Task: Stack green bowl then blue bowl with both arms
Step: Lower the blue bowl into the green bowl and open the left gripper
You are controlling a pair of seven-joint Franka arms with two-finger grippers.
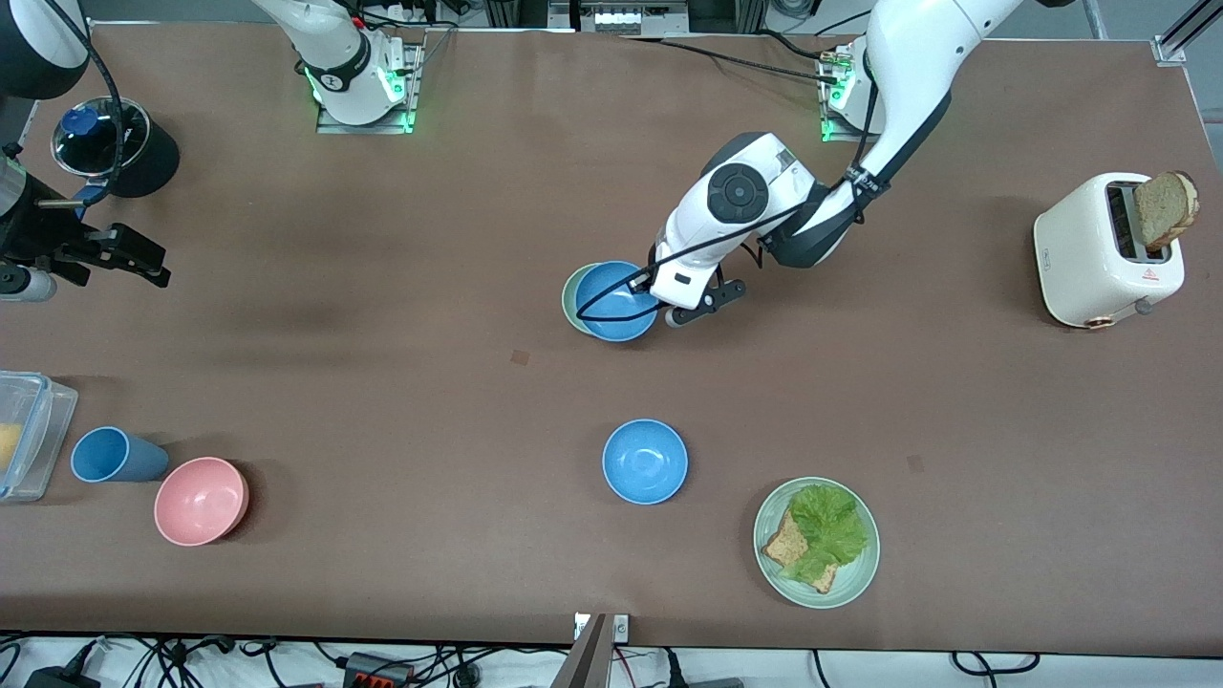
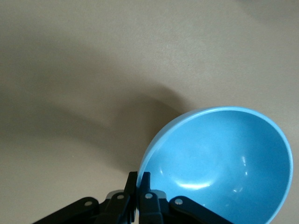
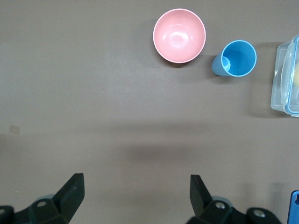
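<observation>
A bright blue bowl hangs tilted at mid-table, with my left gripper shut on its rim. In the left wrist view the two fingers pinch the blue bowl's edge between them. Under it sits the green bowl, of which only a pale crescent shows; whether the two bowls touch I cannot tell. My right gripper waits open over the table at the right arm's end, its fingertips wide apart with nothing between them.
A second blue bowl sits nearer the camera. A plate with lettuce and bread lies beside it. A pink bowl, a blue cup and a clear box stand at the right arm's end, a toaster at the left arm's end.
</observation>
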